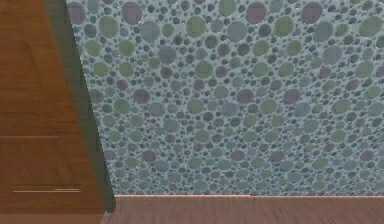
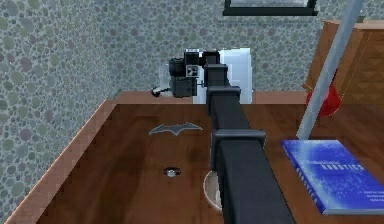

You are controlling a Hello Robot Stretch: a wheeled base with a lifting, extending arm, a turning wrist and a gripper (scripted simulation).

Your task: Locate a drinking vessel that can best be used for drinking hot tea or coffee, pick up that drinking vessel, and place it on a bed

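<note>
Facing a spotted wall with a wooden cabinet at the forward view's left, I have the arm stretched over a wooden table toward its far edge, where the gripper sits just left of a white box. A blue book lies by the table's right edge in the arm side view, and a red rounded thing near the far right corner could be the cup, though I cannot tell. I cannot tell how the jaws stand or whether they hold anything; a dark curved shape and a small round thing lie mid-table.
</note>
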